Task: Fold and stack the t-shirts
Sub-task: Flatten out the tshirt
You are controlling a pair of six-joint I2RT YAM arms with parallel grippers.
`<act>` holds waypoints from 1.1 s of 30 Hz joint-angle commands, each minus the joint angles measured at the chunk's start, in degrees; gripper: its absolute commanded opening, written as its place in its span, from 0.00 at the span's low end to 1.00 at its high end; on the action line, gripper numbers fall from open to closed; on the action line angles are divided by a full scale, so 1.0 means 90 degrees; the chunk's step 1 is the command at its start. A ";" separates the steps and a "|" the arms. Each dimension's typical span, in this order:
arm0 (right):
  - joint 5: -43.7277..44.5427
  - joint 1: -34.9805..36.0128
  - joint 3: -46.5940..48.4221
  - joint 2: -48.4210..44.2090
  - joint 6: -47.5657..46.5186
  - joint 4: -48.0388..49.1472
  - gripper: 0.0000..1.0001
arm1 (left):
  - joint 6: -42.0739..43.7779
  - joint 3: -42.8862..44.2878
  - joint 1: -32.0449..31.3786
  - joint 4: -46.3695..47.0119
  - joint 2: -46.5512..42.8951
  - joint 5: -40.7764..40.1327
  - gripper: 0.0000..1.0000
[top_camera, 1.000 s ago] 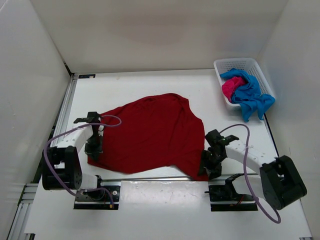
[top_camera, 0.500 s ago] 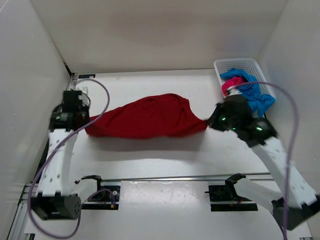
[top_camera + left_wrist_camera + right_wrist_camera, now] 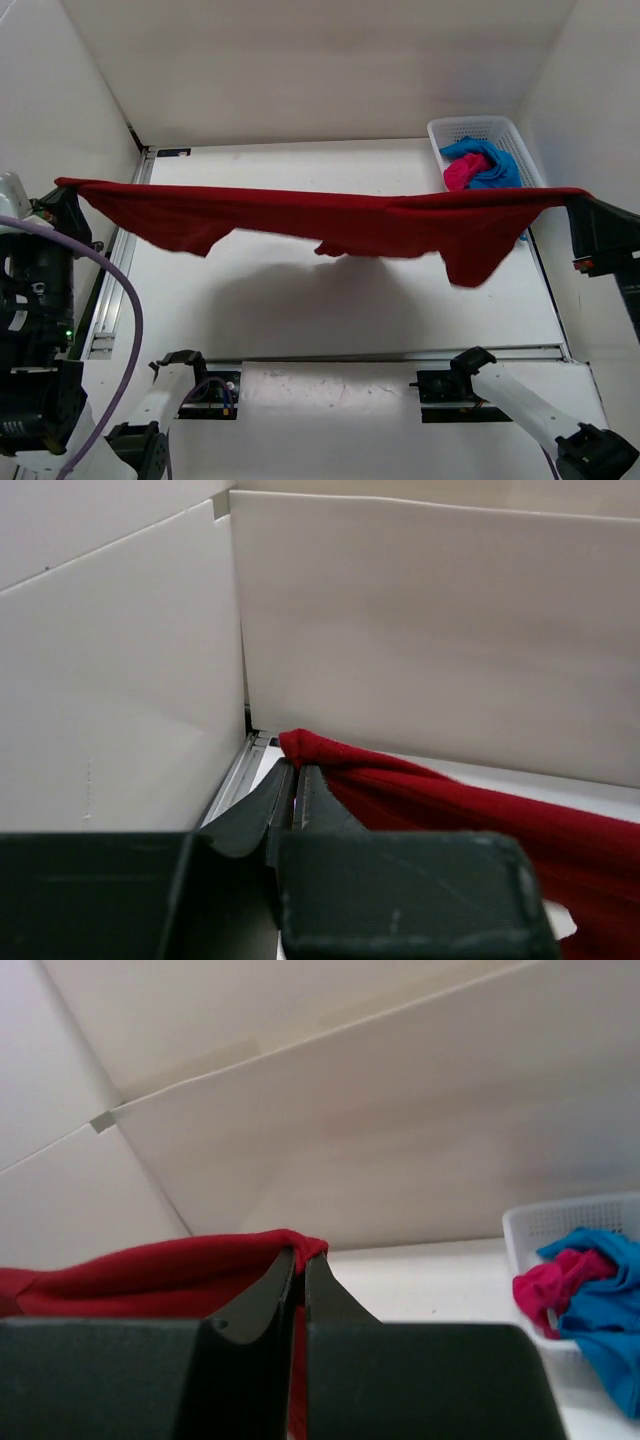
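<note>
Above the table [image 3: 300, 330], the dark red t-shirt [image 3: 330, 222] hangs stretched between the arms; the left gripper [image 3: 296, 776] pinches one end, the right gripper [image 3: 299, 1263] the other. At the far right, the magenta-pink t-shirt [image 3: 462, 172] and bright blue t-shirt [image 3: 497, 166] lie bunched in the white basket [image 3: 478, 127].

A robot lab test cell: plain white panel walls [image 3: 300, 60] box in a white tabletop [image 3: 350, 310], with a metal rail [image 3: 340, 355] and cabled arm mounts [image 3: 450, 384] at the frame's bottom.
</note>
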 commanded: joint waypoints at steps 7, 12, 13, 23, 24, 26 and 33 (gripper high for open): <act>0.0597 0.0004 0.1561 0.1212 -0.1126 0.0215 0.00 | 0.0006 0.0252 0.0081 -0.0243 0.0707 -0.0224 0.10; 0.0638 0.0063 0.1776 0.2529 -0.1575 0.0273 0.00 | 0.0006 -0.0108 0.0081 -0.0117 0.1245 -0.0206 0.10; 0.0637 0.0063 0.1835 0.2793 -0.1663 0.0273 0.00 | 0.0006 -0.0245 0.0081 -0.0048 0.1323 -0.0137 0.10; -0.1207 -0.1313 0.1447 0.5879 -0.0991 0.0985 0.00 | 0.0006 -0.2050 0.0081 0.0635 0.3254 0.0546 0.10; -0.1422 -0.1517 0.1387 0.6278 -0.0874 0.1160 0.00 | 0.0006 -0.2169 0.0081 0.0771 0.3412 0.0624 0.10; -0.1862 -0.1655 0.1386 0.6709 -0.0658 0.1298 0.00 | 0.0006 -0.2355 0.0081 0.1228 0.3763 0.0625 0.10; -0.2498 -0.2124 0.2352 0.8935 0.0006 0.1367 0.00 | 0.0006 -0.1109 0.0197 0.1495 0.6669 0.0684 0.10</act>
